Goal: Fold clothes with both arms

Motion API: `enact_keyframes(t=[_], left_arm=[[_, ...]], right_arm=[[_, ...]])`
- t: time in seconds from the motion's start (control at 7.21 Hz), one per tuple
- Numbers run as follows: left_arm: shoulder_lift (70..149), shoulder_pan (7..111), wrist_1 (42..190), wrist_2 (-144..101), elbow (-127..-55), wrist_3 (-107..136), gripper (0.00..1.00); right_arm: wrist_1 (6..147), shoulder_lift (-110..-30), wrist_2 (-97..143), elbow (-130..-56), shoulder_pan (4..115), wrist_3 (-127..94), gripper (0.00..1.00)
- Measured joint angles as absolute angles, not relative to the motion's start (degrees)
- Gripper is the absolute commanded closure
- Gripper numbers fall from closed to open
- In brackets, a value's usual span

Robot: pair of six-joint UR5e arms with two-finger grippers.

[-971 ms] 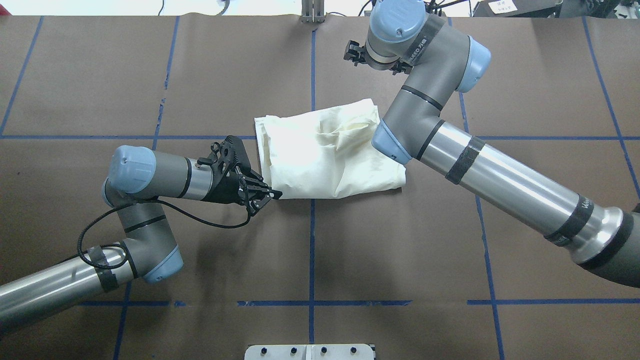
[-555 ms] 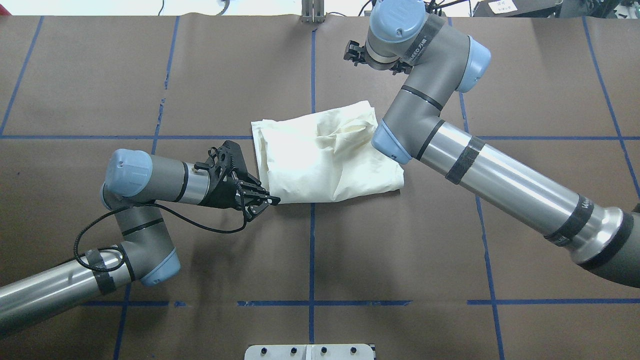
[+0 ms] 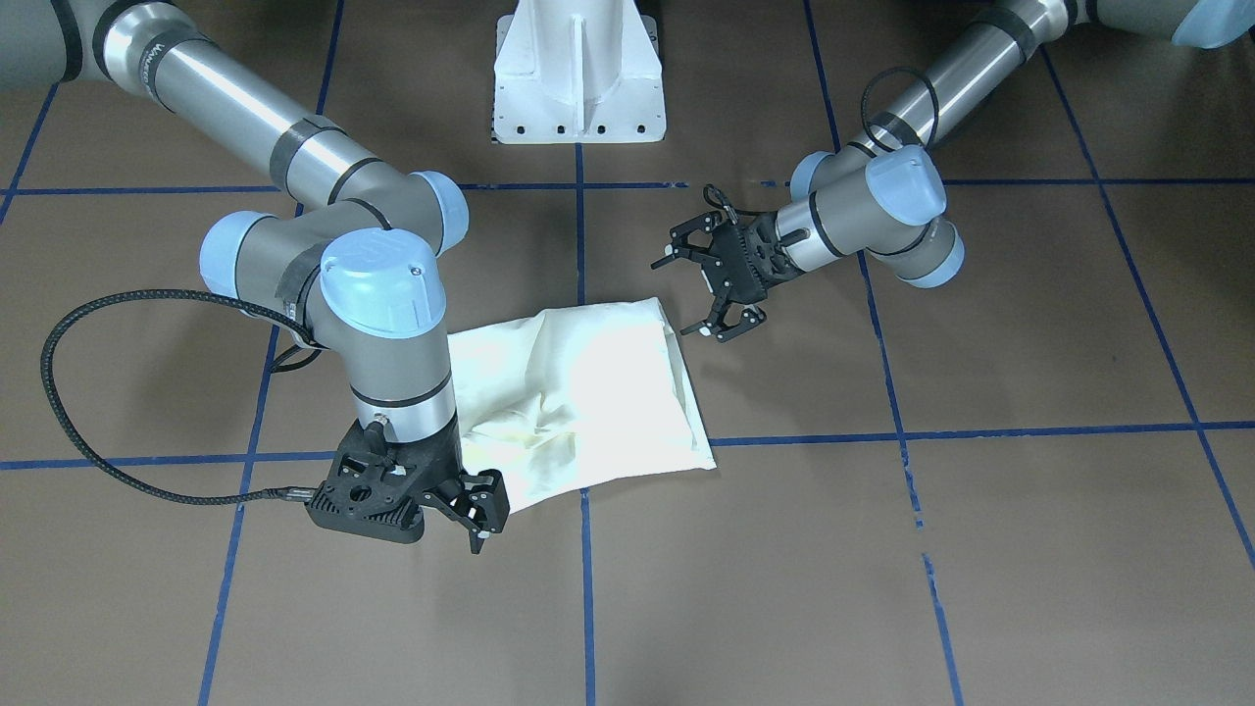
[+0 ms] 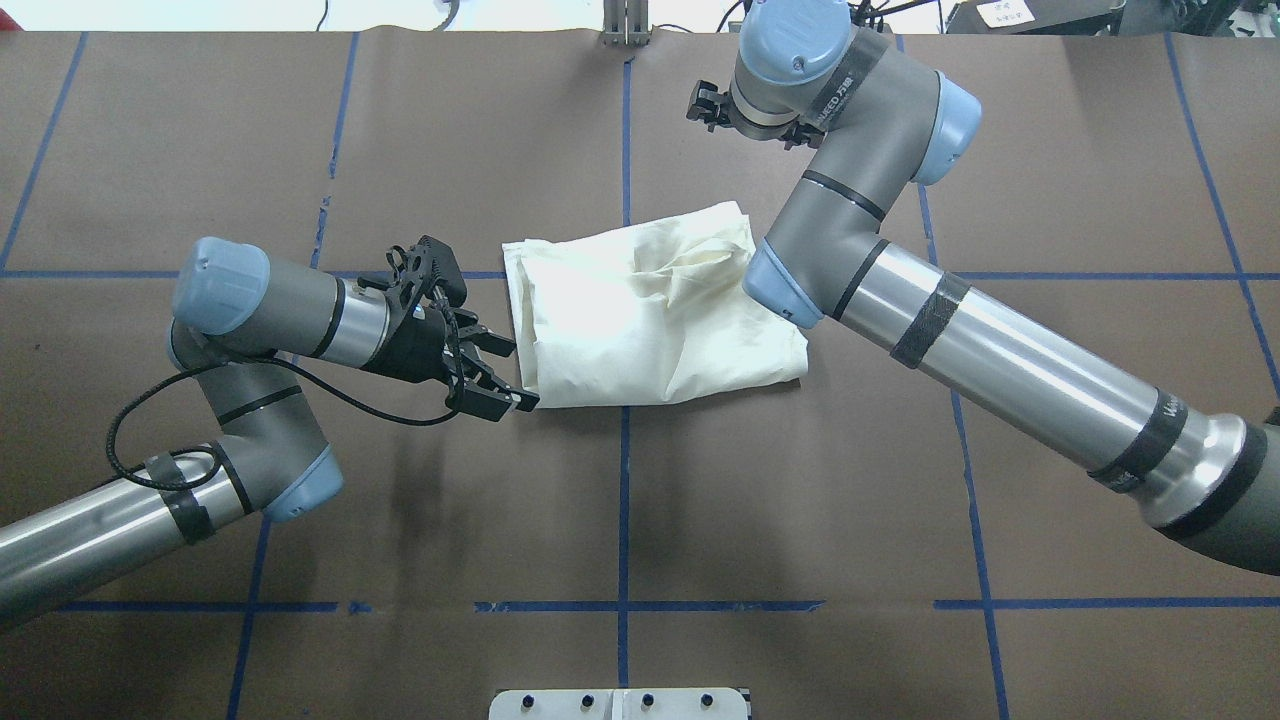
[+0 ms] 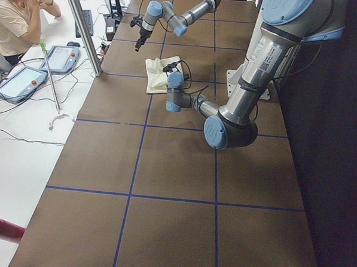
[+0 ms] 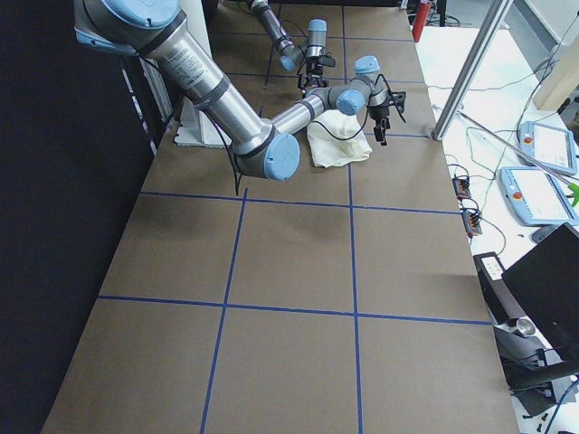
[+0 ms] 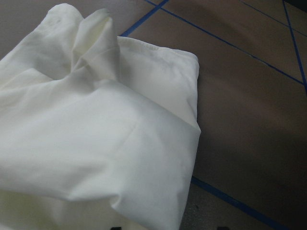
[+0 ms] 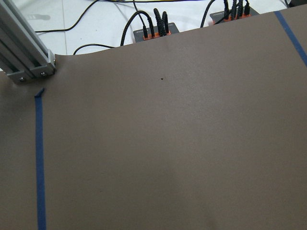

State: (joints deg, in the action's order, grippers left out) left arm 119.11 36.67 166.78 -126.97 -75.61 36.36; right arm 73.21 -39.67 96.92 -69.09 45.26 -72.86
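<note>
Leftward goes the left pincer (image 4: pixel 518 375) in the overhead view: a moment ago it sat at the near left corner of the T-shirt (image 4: pixel 650 310), and now it has drawn back with its arm, jaws spread and empty, the nearer fingertip just beside that corner. The cream shirt lies as a rumpled, folded bundle in the middle of the brown tabletop (image 4: pixel 800 500), plain side up, across a crossing of blue tape lines (image 4: pixel 622 500), where it also lay earlier. The right arm (image 4: pixel 1000 350) reaches over the bundle's right edge, its wrist beyond the far side. In the front-facing view the left pincer shows its two claws well apart, near the shirt's corner but not touching it. The right pincer (image 3: pixel 485 520) points down from an upright wrist at the opposite corner of the bundle; its jaws are spread wide. A white pedestal base (image 3: pixel 578 78) stands at the top edge. From the left end the shirt is a small pale patch between the two arms, and a seated person (image 5: pixel 17 17) is off the tabletop. From the right end the right pincer hangs just past the shirt. The left wrist view shows cream folds close up, with tape beside them. The right wrist view shows bare brown surface, a tape line, a metal post (image 8: pixel 24 48) and black cables (image 8: pixel 153 24).
</note>
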Motion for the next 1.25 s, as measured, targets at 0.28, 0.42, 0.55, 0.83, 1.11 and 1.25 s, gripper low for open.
enact_keyframes(t=[0.28, 0.42, 0.55, 0.83, 1.11, 1.25], left_arm=[[119.4, 37.2, 167.1, -129.3, -78.4, 51.7, 0.0], [119.6, 37.1, 167.3, -129.4, -79.8, 60.3, 0.0], [119.8, 36.9, 167.5, -128.2, -80.8, 67.6, 0.0], [120.1, 33.8, 168.7, -120.2, -81.5, 77.0, 0.0], [120.3, 30.4, 169.1, -112.6, -81.4, 82.9, 0.0], [120.2, 29.5, 169.1, -109.4, -81.3, 85.4, 0.0]], right_arm=[[73.2, -39.6, 96.9, -69.4, 45.3, -73.0, 0.0], [73.2, -39.7, 96.9, -69.4, 45.3, -73.0, 0.0], [73.2, -39.7, 96.9, -69.4, 45.3, -73.0, 0.0], [73.3, -39.7, 96.9, -69.4, 45.3, -72.9, 0.0], [73.3, -39.8, 96.9, -69.4, 45.3, -72.7, 0.0], [73.3, -39.8, 96.9, -69.4, 45.3, -72.7, 0.0]])
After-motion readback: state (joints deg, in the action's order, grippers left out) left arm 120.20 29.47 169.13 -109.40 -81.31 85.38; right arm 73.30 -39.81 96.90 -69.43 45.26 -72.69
